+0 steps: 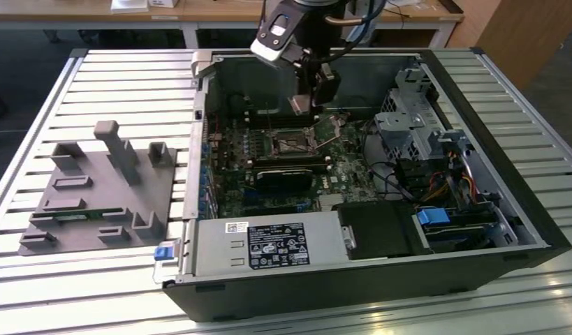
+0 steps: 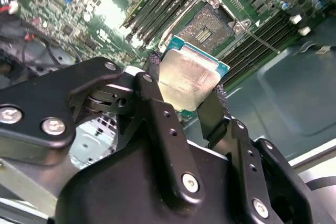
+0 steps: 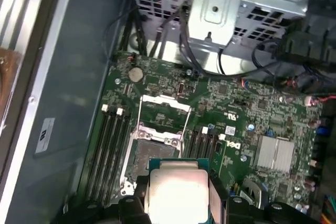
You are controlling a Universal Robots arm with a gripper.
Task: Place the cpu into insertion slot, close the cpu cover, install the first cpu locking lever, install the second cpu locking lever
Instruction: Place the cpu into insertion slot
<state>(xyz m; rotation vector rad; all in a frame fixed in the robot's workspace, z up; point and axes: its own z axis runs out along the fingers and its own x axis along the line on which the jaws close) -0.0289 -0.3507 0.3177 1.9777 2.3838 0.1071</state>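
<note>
1. In the exterior view, an open computer case (image 1: pixel 360 286) lies on its side on a slatted metal table (image 1: pixel 99 84). The arm reaches down into the case. Its gripper (image 1: pixel 302 105) hangs over the green circuit board, above and apart from the insertion slot (image 1: pixel 290 144). A grey moulded fixture (image 1: pixel 99 188) sits on the table at the exterior view's left, close beside the case.

2. In the second wrist view, the jaws are clamped on the cpu (image 2: pixel 189 80). The chip sits between the two black fingers (image 2: pixel 152 95), gripped by two opposite edges, with its pale metal face towards the camera. It is held in the air, tilted in this view, and does not touch the board. Beyond it lies the insertion slot (image 2: pixel 207 27), its dark centre uncovered, with long memory slots on either side.

3. In the first wrist view, the cpu (image 3: pixel 176 190) again sits squarely between the fingers, which press on its two side edges. The insertion slot (image 3: pixel 152 153) lies just beyond the chip and has nothing in it. The cpu cover (image 3: pixel 164 113) is swung open on the slot's far side, towards the metal drive cage (image 3: pixel 220 3).
</note>
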